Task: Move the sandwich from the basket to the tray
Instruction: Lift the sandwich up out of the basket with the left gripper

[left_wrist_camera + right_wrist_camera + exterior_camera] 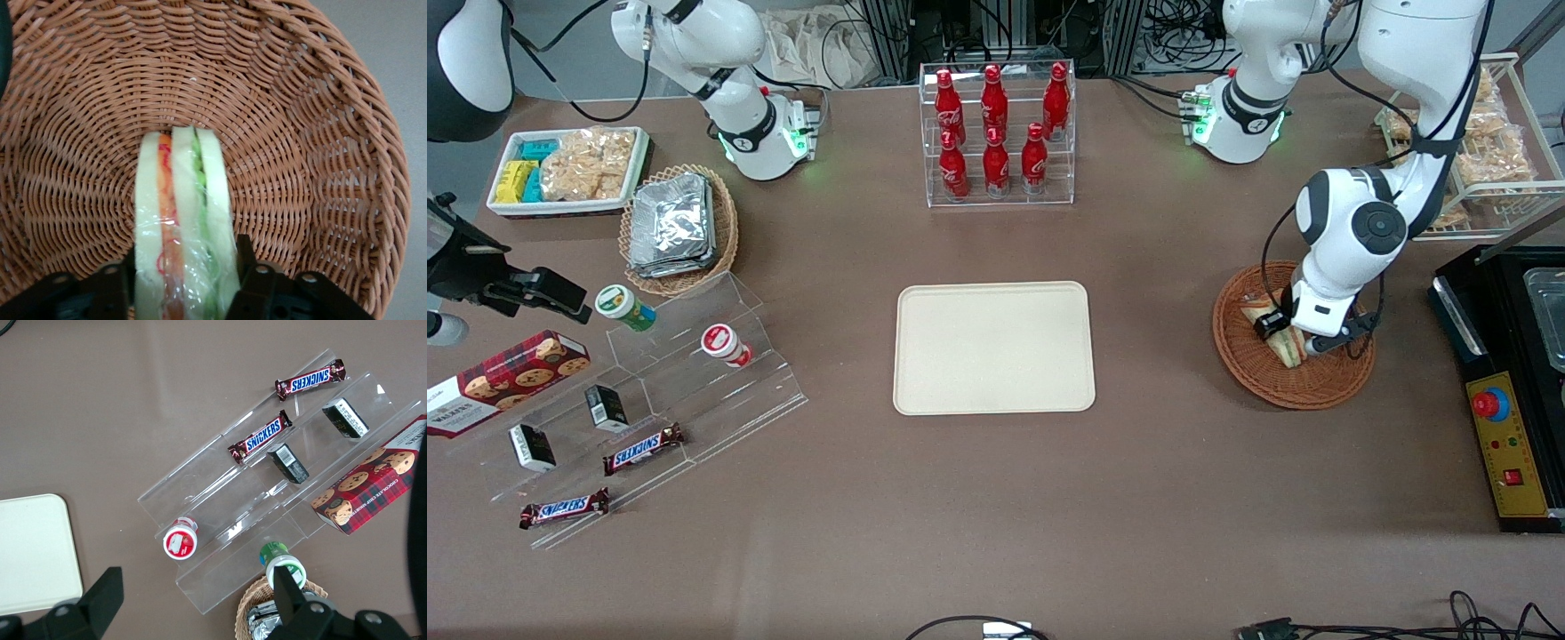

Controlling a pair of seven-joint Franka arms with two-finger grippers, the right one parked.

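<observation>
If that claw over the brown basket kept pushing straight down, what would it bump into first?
Probably the sandwich, already between the gripper fingers; under it lies the basket woven bottom.

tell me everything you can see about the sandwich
The sandwich is a wedge of white bread slices in clear, crinkled plastic wrap, with an orange-red filling layer and a green one showing on its edge. It sits in the basket, on the brown woven bottom. The gripper is down in the basket with one finger on each side of the wedge, against the outer bread slices. The sandwich is not yet on the tray.
</observation>
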